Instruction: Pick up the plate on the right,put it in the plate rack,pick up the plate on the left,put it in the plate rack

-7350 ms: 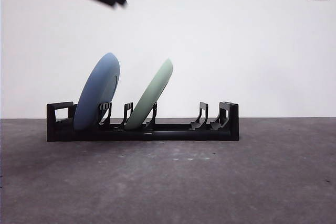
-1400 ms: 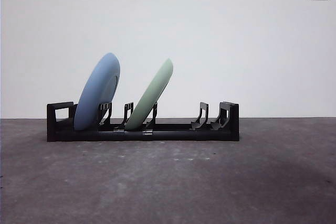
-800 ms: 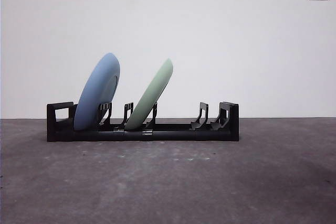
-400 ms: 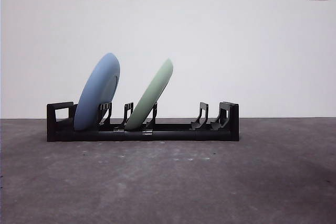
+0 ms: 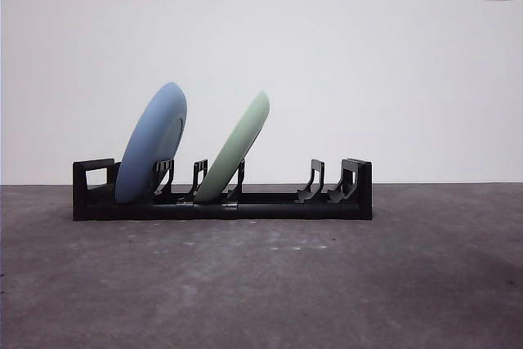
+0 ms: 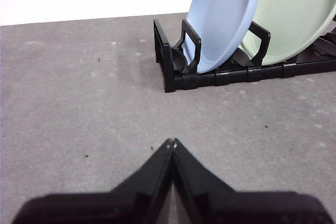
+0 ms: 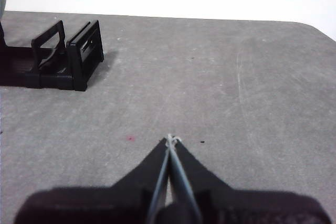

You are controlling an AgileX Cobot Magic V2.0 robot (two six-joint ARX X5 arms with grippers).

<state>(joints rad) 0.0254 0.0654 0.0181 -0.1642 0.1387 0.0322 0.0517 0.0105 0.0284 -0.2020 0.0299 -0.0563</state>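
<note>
Both plates sit in the plate rack point(image 5: 221, 202). The blue plate point(image 5: 152, 143) is in the slot at one end; the green plate point(image 5: 235, 149) is a slot or two further along, and both lean the same way. The rack stands on the grey table point(image 5: 261, 284), near its back edge.

Left gripper point(image 6: 171, 142): jaws pressed together, holding nothing, over bare table short of the rack's blue-plate end. Right gripper point(image 7: 169, 139): jaws likewise closed and empty, well clear of the rack's vacant end point(image 7: 84, 56).

Judgement: task looks complete.

Risk: the green plate leans steeply, apparently propped by one divider; a knock to the rack or table could tip it flat or against its neighbour.
</note>
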